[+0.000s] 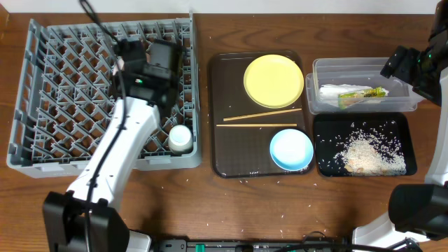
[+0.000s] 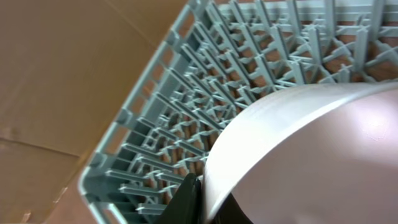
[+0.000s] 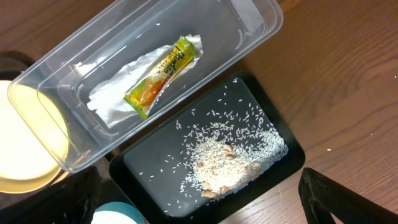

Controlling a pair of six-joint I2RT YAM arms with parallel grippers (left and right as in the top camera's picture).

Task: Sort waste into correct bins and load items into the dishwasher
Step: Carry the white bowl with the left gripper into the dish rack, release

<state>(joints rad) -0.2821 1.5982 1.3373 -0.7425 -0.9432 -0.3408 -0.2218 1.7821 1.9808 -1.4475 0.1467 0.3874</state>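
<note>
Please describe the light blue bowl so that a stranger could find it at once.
Find the dark brown serving tray in the middle of the table, right of the grey dish rack. The light blue bowl sits in its corner nearest the black tray of rice, beside the chopsticks. It is the only blue thing; its neighbour on the tray is a flat yellow plate.

I'm seeing wrapper [image 1: 362,93] and paper [image 1: 332,89] lying in the clear tub [image 1: 317,67], rice [image 1: 365,152] covering the black tray [image 1: 327,127], cup [image 1: 180,137] standing in the rack [image 1: 63,84], white bowl [image 2: 311,162] hanging over it, plate [image 1: 273,80], chopsticks [image 1: 259,126] and blue bowl [image 1: 291,149] lying between.
</note>
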